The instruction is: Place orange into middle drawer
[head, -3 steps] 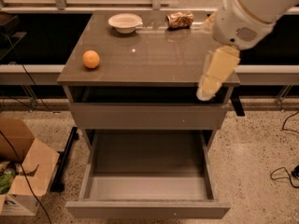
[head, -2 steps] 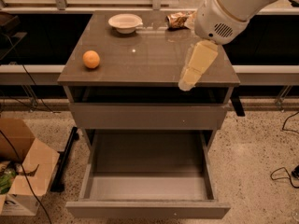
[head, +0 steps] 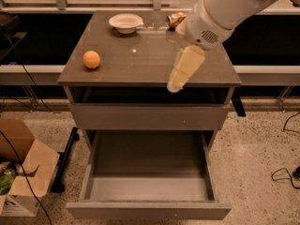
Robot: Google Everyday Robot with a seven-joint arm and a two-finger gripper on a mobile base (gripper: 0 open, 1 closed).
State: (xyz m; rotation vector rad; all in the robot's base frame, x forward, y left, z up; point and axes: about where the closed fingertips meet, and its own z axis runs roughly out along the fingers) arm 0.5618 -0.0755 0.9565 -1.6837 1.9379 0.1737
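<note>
The orange [head: 92, 59] sits on the left side of the grey-brown cabinet top [head: 140, 64], near its front edge. My gripper [head: 177, 81] is cream-coloured and hangs from the white arm [head: 220, 13] over the front middle-right of the top. It is well to the right of the orange and holds nothing that I can see. The middle drawer [head: 149, 210] is pulled far out below, wide and deep, and its light grey floor is bare.
A round white bowl [head: 125, 22] and a tan snack bag [head: 177, 18] stand at the back of the top. The shallower drawer [head: 150, 116] above is closed. A cardboard box [head: 23, 168] lies on the floor at the left, cables [head: 283, 172] at the right.
My arm and gripper have moved left across the front of the cabinet top, closer to the orange. The orange, bowl and drawers have not moved.
</note>
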